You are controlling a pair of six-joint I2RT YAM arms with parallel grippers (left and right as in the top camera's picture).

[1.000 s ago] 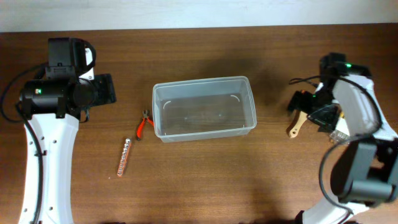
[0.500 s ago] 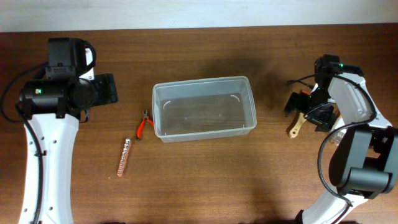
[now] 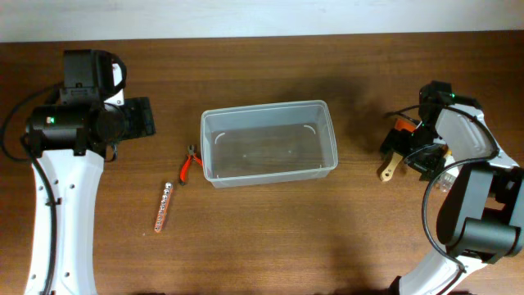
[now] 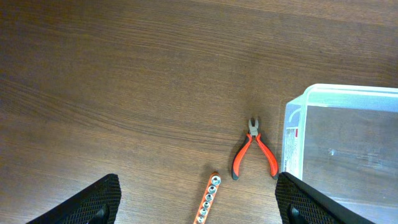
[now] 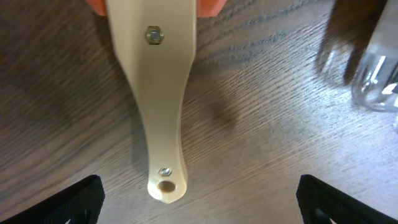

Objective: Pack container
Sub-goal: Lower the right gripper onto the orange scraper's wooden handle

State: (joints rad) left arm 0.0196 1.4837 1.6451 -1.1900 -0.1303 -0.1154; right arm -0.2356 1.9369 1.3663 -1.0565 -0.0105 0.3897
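The right gripper (image 5: 200, 202) has shifted slightly over the wooden handle (image 5: 155, 93), jaws spread. The left gripper (image 3: 141, 119), left of the container (image 3: 266, 106), is spread too.

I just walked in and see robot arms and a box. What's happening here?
Two robot arms are meant to pack the clear rectangular plastic tub, which is empty so far. The right gripper hangs open over a pale wooden tool handle with an orange part, not gripping it. The left gripper is open too, near the red-handled pliers and an orange strip of metal sockets lying left of the tub.
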